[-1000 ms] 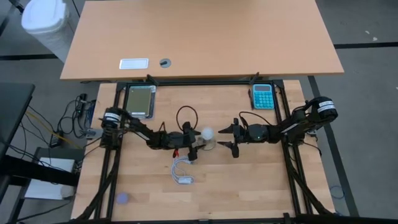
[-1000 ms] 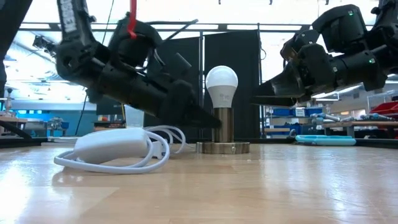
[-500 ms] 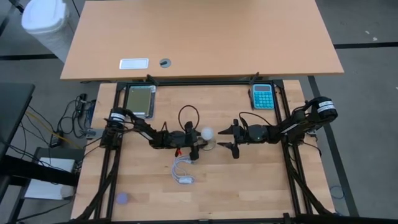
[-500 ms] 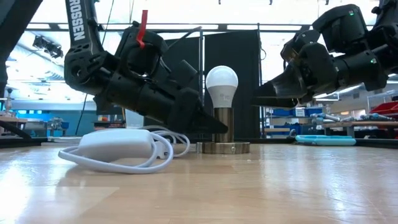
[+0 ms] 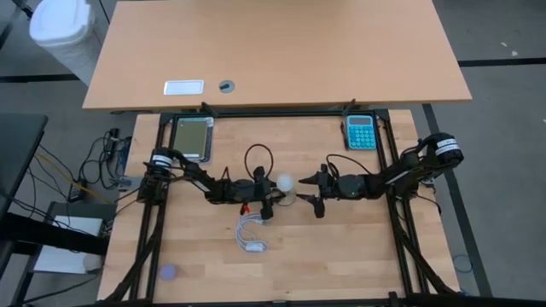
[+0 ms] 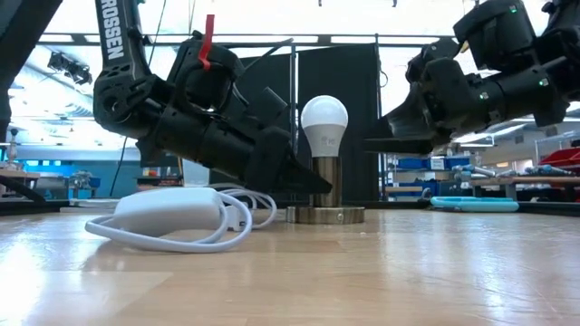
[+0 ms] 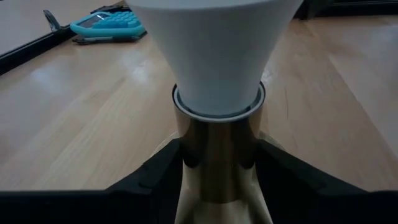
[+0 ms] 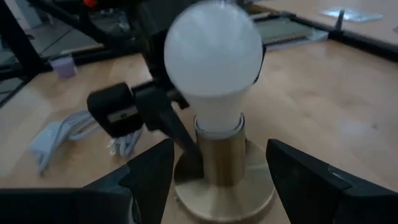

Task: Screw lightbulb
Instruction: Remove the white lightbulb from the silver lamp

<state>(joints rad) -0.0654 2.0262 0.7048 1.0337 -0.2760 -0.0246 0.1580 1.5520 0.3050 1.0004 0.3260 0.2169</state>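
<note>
**Operator:** Where's the lightbulb?

**Spotter:** Your lightbulb [image 6: 323, 124] stands upright in the metal socket [image 6: 324, 188] at the middle of the desk [image 5: 341, 247], globe on top.

**Operator:** And my left claw?

**Spotter:** Your left claw [image 5: 271, 199] is low on the desk, its fingers [image 7: 163, 167] clamped on the socket stem just under the bulb's neck. The coiled white cable [image 6: 172, 217] lies beside it.

**Operator:** The right one?

**Spotter:** Your right claw [image 5: 313, 189] sits just beside the bulb with its fingers [image 8: 148, 171] spread wide, pointing at the bulb, touching nothing.
</note>
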